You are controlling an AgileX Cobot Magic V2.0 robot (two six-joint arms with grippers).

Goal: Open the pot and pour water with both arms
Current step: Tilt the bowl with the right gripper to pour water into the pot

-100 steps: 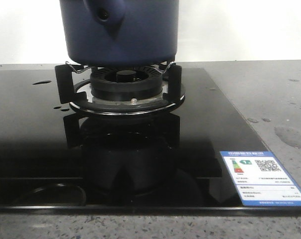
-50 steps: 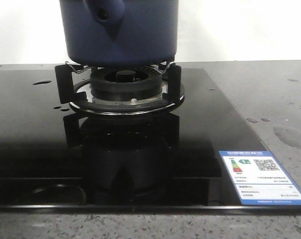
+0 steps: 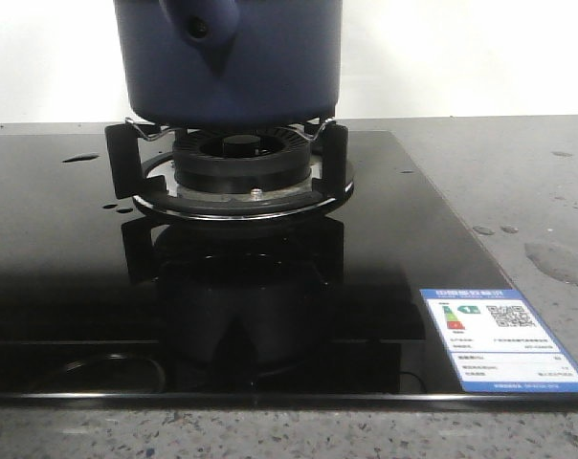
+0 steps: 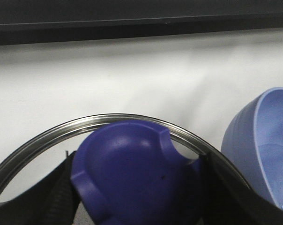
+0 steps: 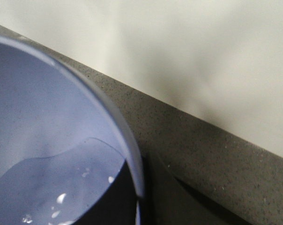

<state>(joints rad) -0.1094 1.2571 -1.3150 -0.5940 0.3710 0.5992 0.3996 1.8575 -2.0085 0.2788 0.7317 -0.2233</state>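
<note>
The dark navy pot sits on the burner stand of the black cooktop, its handle stub with the round hole facing me. Neither gripper shows in the front view. In the left wrist view my left gripper is shut on the blue knob of a lid with a metal rim, held up before the white wall. My right gripper is shut on the rim of the lighter-blue bowl, one dark finger inside it. Clear water with glossy spots lies in the bowl.
The lighter-blue bowl also shows beside the lid in the left wrist view. Water drops lie on the cooktop's left, and a thin puddle on the grey counter at the right. An energy label is stuck at the cooktop's front right.
The pot has not moved. Only the faint reflections near the cooktop's front edge have shifted slightly.
</note>
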